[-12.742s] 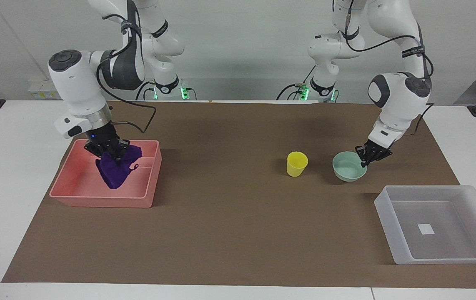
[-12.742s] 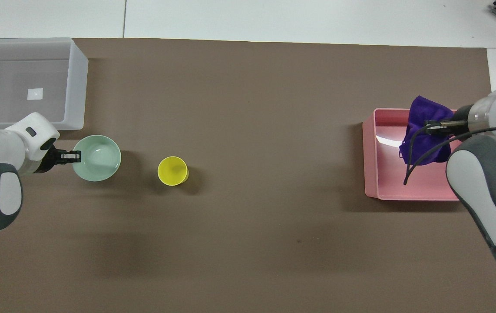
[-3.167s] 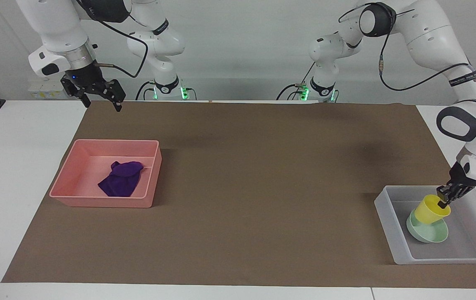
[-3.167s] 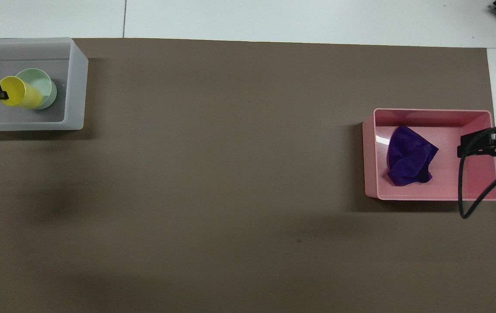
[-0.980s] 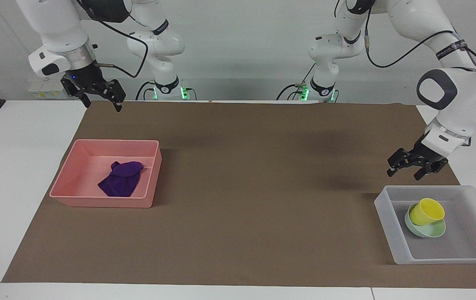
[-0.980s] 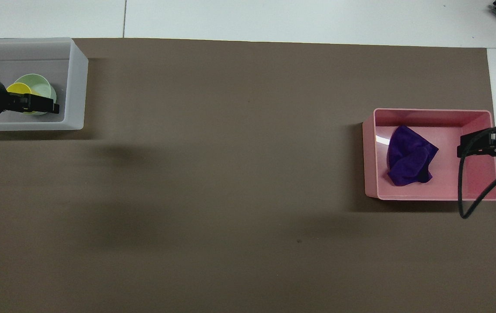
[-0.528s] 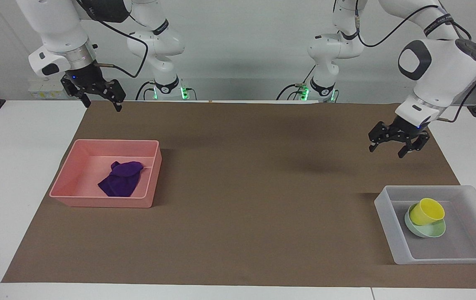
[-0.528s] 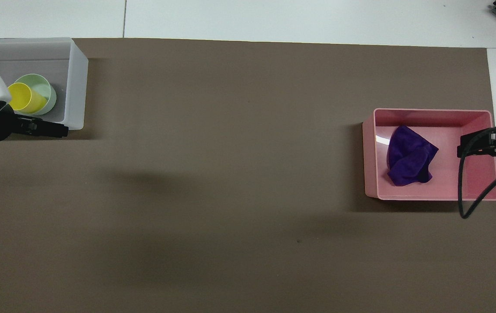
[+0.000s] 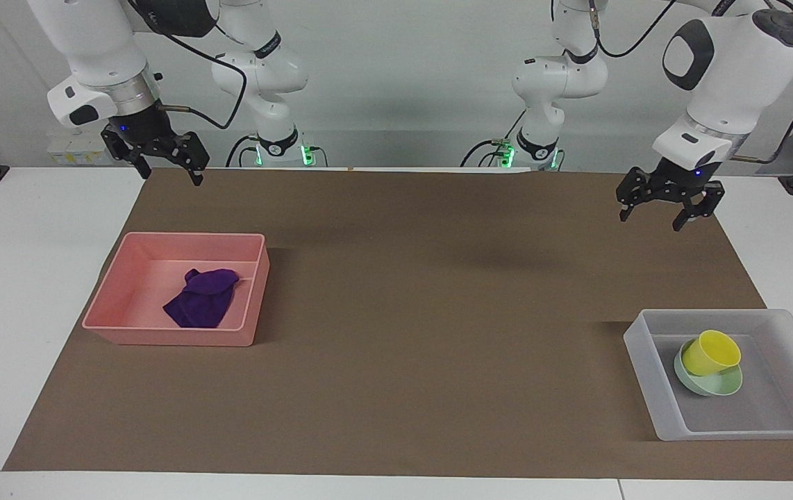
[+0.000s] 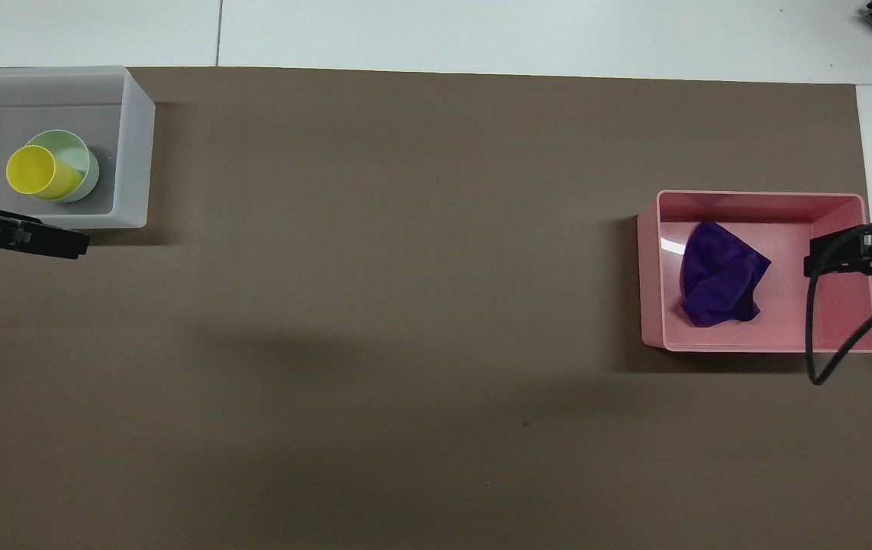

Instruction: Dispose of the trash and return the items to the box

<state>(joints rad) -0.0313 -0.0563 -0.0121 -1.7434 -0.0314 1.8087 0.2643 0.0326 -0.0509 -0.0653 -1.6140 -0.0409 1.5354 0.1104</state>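
The purple fabric (image 9: 202,298) lies in the pink tray (image 9: 113,305); both also show in the overhead view, fabric (image 10: 722,275) and tray (image 10: 654,290). The yellow cup (image 9: 711,352) leans tilted in the mint-green bowl (image 9: 719,384), which rests in the translucent box (image 9: 641,357). The overhead view shows the cup (image 10: 33,171), the bowl (image 10: 79,153) and the box (image 10: 136,145) too. My left gripper (image 9: 650,219) is open and empty, raised over the brown mat. It also shows in the overhead view (image 10: 62,241). My right gripper (image 9: 169,177) is open and empty and waits high over the tray's end; it also shows in the overhead view (image 10: 825,258).
A brown mat (image 9: 424,312) covers most of the white table. The pink tray is toward the right arm's end and the box toward the left arm's end. A black cable (image 10: 818,344) hangs from the right arm over the tray's corner.
My left gripper let go of the yellow cup in the box, opened, then rose and drew back over the mat. Cup and bowl stay in the box. The right arm has risen and moved sideways.
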